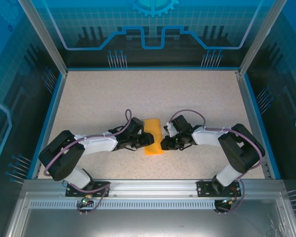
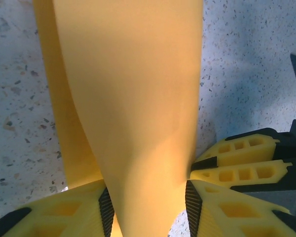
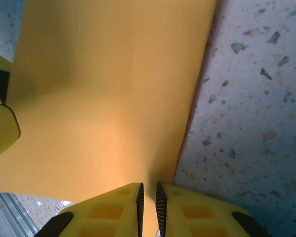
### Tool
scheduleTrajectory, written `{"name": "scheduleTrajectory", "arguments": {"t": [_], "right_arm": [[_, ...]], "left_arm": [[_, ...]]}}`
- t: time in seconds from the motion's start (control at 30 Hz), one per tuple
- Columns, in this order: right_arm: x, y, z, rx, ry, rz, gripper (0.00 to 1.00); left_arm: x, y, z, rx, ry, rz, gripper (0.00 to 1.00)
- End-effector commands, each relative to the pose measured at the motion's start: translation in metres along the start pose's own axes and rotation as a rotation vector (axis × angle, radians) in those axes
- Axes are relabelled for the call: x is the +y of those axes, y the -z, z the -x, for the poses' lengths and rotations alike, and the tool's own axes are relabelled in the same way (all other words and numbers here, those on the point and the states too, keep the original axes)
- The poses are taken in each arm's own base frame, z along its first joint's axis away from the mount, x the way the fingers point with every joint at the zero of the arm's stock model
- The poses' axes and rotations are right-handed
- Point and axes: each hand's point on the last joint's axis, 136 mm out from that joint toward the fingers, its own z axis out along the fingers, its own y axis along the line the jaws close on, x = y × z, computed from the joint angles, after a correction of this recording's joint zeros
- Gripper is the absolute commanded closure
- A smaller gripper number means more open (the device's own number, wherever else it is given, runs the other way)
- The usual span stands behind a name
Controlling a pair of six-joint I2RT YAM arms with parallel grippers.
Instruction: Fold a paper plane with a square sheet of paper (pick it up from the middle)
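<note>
The square sheet of paper (image 1: 154, 137) is orange-yellow and lies folded over into a narrow strip on the speckled table, between the two arms. My left gripper (image 1: 146, 140) reaches its left edge. In the left wrist view the sheet (image 2: 133, 98) bows up between the jaws of the left gripper (image 2: 147, 207), and both pads touch it. My right gripper (image 1: 164, 143) is at the strip's right edge. In the right wrist view the right gripper (image 3: 148, 197) has its jaws almost together on the thin edge of the sheet (image 3: 103, 89).
The right gripper's yellow fingers (image 2: 241, 158) show close beside the paper in the left wrist view. A left finger (image 3: 0, 118) shows at the edge of the right wrist view. Blue rails (image 1: 48, 113) border the table (image 1: 138, 94), with an aluminium beam (image 1: 148, 190) along the front.
</note>
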Motion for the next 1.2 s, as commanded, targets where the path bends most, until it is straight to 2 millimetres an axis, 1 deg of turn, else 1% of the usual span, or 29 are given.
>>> {"name": "scheduleTrajectory", "arguments": {"t": [0.0,0.17,0.3,0.37,0.4,0.5,0.6,0.73,0.77,0.83,0.97,1.17], "right_arm": [[-0.018,-0.005,-0.021,0.058,-0.044,-0.055,0.81],[-0.013,-0.002,-0.016,0.042,-0.035,-0.04,0.81],[-0.01,0.0,-0.013,0.031,-0.024,-0.035,0.81],[-0.009,0.001,-0.012,0.029,-0.018,-0.033,0.81],[-0.008,0.001,-0.011,0.025,-0.012,-0.032,0.81],[-0.007,0.005,-0.009,0.007,0.007,-0.031,0.81],[-0.004,0.01,-0.006,-0.014,0.029,-0.029,0.8],[0.001,0.013,-0.003,-0.03,0.063,-0.025,0.79],[0.003,0.014,-0.002,-0.035,0.073,-0.025,0.78],[0.007,0.016,-0.001,-0.049,0.107,-0.026,0.77],[0.015,0.023,0.001,-0.087,0.164,-0.03,0.73],[0.044,0.037,0.001,-0.185,0.344,-0.003,0.64]], "left_arm": [[-0.007,0.005,0.0,0.013,-0.029,-0.005,0.59],[-0.007,0.005,0.0,0.026,-0.017,-0.005,0.72],[-0.006,0.005,-0.002,0.045,-0.004,0.001,0.77],[-0.003,0.006,-0.003,0.053,0.006,0.017,0.81],[-0.002,0.006,-0.003,0.056,0.01,0.024,0.82],[-0.001,0.007,-0.001,0.057,0.034,0.03,0.84],[0.001,0.008,0.001,0.059,0.061,0.031,0.89],[0.0,0.007,0.001,0.079,0.081,0.025,0.9],[0.0,0.006,0.001,0.086,0.084,0.026,0.93],[0.001,0.005,0.001,0.096,0.099,0.031,0.94],[0.001,0.003,0.0,0.114,0.101,0.035,0.94],[0.001,-0.002,0.001,0.14,0.135,0.03,0.93]]}}
